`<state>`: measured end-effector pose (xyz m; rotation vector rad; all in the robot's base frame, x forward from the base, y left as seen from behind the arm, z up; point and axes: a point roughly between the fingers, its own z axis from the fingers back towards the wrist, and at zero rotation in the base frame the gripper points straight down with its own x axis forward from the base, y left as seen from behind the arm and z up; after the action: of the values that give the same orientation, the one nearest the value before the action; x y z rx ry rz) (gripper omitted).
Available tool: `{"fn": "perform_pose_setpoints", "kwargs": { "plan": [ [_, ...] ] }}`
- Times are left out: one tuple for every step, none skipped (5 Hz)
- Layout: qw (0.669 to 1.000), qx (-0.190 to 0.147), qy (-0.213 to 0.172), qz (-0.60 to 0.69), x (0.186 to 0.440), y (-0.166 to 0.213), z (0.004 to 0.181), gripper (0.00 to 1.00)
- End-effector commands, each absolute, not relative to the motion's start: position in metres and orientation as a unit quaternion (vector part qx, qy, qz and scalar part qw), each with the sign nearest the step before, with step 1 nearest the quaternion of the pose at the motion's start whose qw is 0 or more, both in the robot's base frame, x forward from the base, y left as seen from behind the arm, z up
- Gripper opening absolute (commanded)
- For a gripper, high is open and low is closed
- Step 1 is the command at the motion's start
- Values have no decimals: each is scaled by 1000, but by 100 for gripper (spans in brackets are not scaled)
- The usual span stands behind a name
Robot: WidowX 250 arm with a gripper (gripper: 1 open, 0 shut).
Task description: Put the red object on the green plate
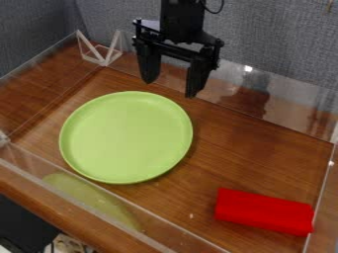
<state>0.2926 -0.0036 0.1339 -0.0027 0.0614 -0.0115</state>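
On the wooden table (251, 148), bare green plate (126, 135), red object (266, 210) apart, gripper (175, 74) jaws spread

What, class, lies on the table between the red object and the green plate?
Nothing visible. Only bare wooden table separates the red object from the green plate; the open gripper hangs behind the plate.

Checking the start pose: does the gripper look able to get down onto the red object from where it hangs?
Probably yes. The gripper is open, pointing down, and the red object lies alone on the wood, apart from the green plate.
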Motion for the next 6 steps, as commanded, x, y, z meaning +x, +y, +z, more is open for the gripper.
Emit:
{"fn": "perform_pose_setpoints", "kwargs": {
  "plan": [
    [998, -5, 40, -48, 288, -21, 119, 100],
    [990, -9, 46, -131, 279, -58, 106, 100],
    [971, -10, 49, -234, 274, -98, 95, 100],
    [945, -8, 49, -323, 268, -131, 85, 100],
    [928, -9, 53, -370, 250, -158, 69, 100],
    [909, -8, 65, -411, 236, -162, 55, 100]
  ]
}}
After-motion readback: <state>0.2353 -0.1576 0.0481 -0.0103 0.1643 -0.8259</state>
